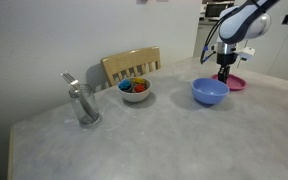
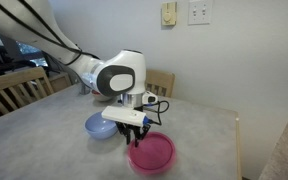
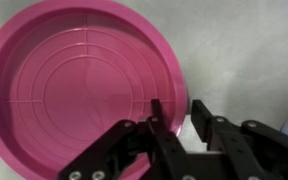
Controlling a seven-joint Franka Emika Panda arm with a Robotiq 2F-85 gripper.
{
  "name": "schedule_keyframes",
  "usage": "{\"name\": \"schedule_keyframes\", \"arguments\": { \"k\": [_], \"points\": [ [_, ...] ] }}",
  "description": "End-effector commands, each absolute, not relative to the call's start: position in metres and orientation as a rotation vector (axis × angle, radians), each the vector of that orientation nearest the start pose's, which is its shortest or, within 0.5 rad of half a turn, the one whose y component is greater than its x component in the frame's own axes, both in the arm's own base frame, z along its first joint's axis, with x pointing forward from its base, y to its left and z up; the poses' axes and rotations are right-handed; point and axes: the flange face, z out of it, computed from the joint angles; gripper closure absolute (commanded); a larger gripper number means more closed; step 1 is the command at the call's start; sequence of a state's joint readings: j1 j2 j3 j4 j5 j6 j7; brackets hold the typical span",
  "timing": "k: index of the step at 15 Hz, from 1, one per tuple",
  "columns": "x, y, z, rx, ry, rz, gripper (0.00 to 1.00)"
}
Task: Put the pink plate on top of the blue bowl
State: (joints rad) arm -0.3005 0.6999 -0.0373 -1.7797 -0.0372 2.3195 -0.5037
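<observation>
The pink plate [image 1: 238,84] lies flat on the grey table, right beside the blue bowl [image 1: 210,92]; both also show in an exterior view, plate [image 2: 151,153] and bowl [image 2: 98,126]. My gripper [image 1: 224,75] [image 2: 134,134] is low over the plate's edge nearest the bowl. In the wrist view the plate [image 3: 74,90] fills the left of the picture. The gripper [image 3: 179,115] is open and straddles its rim, one finger inside the plate and one outside on the table.
A white bowl with colourful contents [image 1: 135,90] and a clear utensil holder [image 1: 82,105] stand further along the table. Wooden chairs [image 1: 131,65] [image 2: 9,88] stand at the table's sides. The table edge [image 2: 234,140] lies close beyond the plate.
</observation>
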Motion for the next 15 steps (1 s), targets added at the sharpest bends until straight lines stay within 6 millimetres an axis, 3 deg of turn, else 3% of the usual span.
{"name": "schedule_keyframes", "arguments": {
  "k": [1,2,9,15],
  "points": [
    [0.605,-0.218,0.148,-3.079,-0.325,0.236,0.92],
    [0.604,-0.219,0.148,-3.078,-0.326,0.236,0.99],
    [0.605,-0.220,0.160,-3.119,-0.326,0.249,0.97],
    [0.608,-0.208,0.198,-3.215,-0.350,0.218,0.97]
  ]
}}
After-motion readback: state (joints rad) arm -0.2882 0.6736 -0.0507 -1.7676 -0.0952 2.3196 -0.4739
